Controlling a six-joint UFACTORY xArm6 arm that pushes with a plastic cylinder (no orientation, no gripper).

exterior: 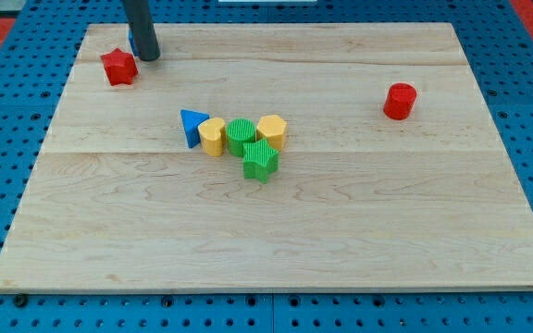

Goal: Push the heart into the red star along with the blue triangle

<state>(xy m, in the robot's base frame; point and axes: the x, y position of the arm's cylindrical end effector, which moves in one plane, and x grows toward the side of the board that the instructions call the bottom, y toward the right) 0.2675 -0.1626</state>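
Note:
The red star [118, 67] lies near the board's top left corner. My tip [148, 57] rests on the board just right of the red star, a small gap apart. The blue triangle [192, 127] lies near the middle, at the left end of a cluster. The yellow heart [213, 137] touches the triangle's right side. The cluster is well below and to the right of the tip and the red star.
A green cylinder [241, 136] sits right of the heart, then a yellow hexagon [272, 131], with a green star [260, 162] below them. A red cylinder [400, 101] stands alone at the right. A sliver of blue [131, 42] shows behind the rod. The wooden board [276, 240] lies on blue pegboard.

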